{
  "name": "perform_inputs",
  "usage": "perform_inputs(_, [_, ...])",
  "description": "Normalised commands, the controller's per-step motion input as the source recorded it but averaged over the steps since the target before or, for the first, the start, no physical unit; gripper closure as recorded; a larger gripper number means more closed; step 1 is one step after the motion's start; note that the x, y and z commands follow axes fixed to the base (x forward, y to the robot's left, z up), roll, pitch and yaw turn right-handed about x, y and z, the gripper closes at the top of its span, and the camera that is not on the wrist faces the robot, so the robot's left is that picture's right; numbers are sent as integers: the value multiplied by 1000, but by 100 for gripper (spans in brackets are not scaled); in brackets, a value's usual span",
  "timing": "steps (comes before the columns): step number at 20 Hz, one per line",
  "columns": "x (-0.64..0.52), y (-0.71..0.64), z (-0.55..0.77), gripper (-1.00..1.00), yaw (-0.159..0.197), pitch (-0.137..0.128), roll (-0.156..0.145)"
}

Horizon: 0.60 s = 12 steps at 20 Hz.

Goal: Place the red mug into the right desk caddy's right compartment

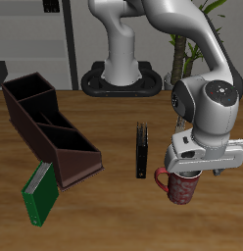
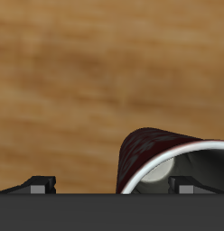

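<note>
The red mug (image 1: 181, 186) stands upright on the table near its front edge, dark red with pale speckles. My gripper (image 1: 184, 175) hangs straight over it, its fingers down at the rim. In the wrist view the mug (image 2: 145, 149) shows its curved wall and light grey inside, and my gripper (image 2: 114, 185) is open, its jaws standing wide apart on either side of that wall. The right desk caddy (image 1: 55, 132) is a long maroon box far across the table from the mug. Its right compartment (image 1: 30, 91) is the wide cell at the low, nearer end.
A green book (image 1: 37, 192) stands on its edge at the caddy's low slanted end, near the front edge. A thin black object (image 1: 141, 150) stands upright between the caddy and the mug. The robot's base (image 1: 121, 76) is at the back.
</note>
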Motion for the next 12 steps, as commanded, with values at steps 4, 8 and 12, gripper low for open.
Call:
perform_inputs(4, [1, -126, -35, 100, -27, 19, -9])
perform_inputs(8, [28, -134, 123, 100, 7, -10, -9])
perform_inputs(12, [24, -126, 274, 100, 15, -34, -20])
